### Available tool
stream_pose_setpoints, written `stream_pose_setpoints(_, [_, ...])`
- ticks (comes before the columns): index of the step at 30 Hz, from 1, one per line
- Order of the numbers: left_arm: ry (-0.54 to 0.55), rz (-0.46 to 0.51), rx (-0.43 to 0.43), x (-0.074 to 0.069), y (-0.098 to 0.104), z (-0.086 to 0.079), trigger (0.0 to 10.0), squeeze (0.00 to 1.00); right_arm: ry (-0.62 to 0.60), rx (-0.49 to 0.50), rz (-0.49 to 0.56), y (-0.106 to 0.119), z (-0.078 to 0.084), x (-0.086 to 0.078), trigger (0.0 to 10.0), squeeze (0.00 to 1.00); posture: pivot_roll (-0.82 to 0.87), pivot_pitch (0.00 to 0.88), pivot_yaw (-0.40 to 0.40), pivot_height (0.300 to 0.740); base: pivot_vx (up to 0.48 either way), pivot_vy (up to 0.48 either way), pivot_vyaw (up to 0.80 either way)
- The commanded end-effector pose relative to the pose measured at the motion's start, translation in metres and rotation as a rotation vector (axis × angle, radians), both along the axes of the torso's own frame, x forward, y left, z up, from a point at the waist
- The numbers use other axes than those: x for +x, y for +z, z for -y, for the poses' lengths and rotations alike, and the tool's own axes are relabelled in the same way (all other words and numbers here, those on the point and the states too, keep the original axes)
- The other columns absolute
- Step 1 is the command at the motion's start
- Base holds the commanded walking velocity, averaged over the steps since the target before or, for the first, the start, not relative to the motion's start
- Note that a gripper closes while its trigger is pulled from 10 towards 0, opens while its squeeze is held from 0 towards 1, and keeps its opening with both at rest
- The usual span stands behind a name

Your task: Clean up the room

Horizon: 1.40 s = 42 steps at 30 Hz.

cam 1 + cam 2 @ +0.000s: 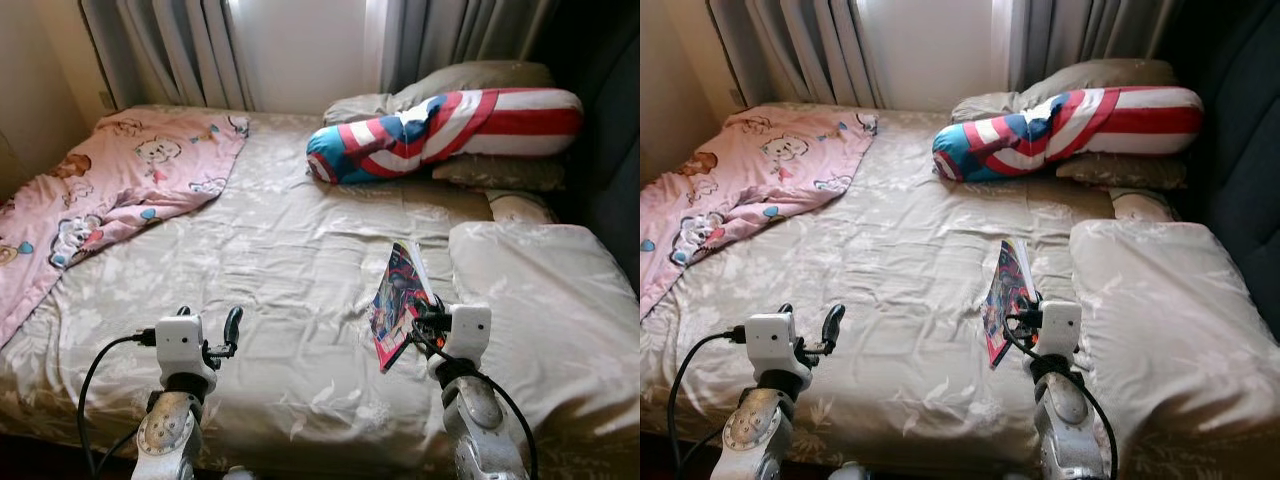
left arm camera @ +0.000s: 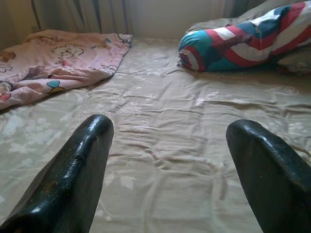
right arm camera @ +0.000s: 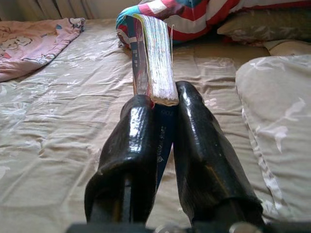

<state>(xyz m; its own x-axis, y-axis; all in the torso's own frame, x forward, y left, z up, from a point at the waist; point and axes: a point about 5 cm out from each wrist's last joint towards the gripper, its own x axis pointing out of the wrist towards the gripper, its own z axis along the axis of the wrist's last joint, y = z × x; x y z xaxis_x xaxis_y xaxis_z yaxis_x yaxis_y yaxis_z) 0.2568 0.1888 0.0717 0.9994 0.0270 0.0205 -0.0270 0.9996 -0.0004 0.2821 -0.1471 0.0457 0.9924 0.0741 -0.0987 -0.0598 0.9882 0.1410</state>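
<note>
Two silver arms reached out over the near edge of a big bed [image 1: 280, 260]. On the right side, the right gripper [image 3: 163, 104] had its two black fingers squeezed tight on a book [image 1: 400, 300]. It held the book by an upper corner, with the spine side toward the gripper. The book stood up on its edge, tilted a little, and its pages [image 3: 160, 58] pointed up and away from the wrist camera. Its cover was bright, with red, blue and pink on it. The book was just above the tan sheet, close beside a big tan pillow [image 1: 540, 300] on the right side of the bed.

On the left side, the left gripper [image 2: 170, 145] was above the sheet with nothing in it. Its two black fingers [image 2: 80, 165] were wide apart.

Far back on the bed, a long pillow [image 1: 450, 125] with red, white and blue stripes lay on top of some grey pillows [image 1: 470, 80]. A pink blanket [image 1: 120, 180] with little cartoon animals was bunched up on the far left side of the bed. Grey curtains [image 1: 180, 45] hung behind the bed, and light came in between them.
</note>
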Motion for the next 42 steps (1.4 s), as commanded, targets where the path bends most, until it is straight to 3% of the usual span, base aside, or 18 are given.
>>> stream_pose_setpoints(1, [-0.001, 0.011, -0.004, 0.001, 0.004, 0.001, 10.0, 0.00, 0.000, 0.000, 0.068, 0.013, 0.000, 0.004, 10.0, 0.00, 0.01, 0.023, -0.020, 0.658, 0.000, 0.000, 0.00])
stream_pose_setpoints(30, [-0.026, 0.010, 0.001, 0.003, 0.004, 0.006, 10.0, 0.00, 0.031, 0.001, 0.059, 0.011, -0.004, 0.004, 10.0, 0.00, 0.01, 0.013, -0.016, 0.658, 0.000, 0.000, 0.00])
stream_pose_setpoints(35, [-0.026, 0.013, 0.001, 0.004, 0.005, 0.005, 10.0, 0.00, 0.083, -0.018, 0.084, 0.014, -0.009, 0.003, 10.0, 0.00, 0.01, 0.016, -0.017, 0.658, 0.000, 0.000, 0.00])
stream_pose_setpoints(42, [-0.025, 0.012, 0.003, 0.003, 0.005, 0.005, 10.0, 0.00, 0.084, -0.006, 0.072, 0.012, -0.012, 0.001, 10.0, 0.00, 0.01, 0.023, -0.017, 0.658, 0.000, 0.000, 0.63])
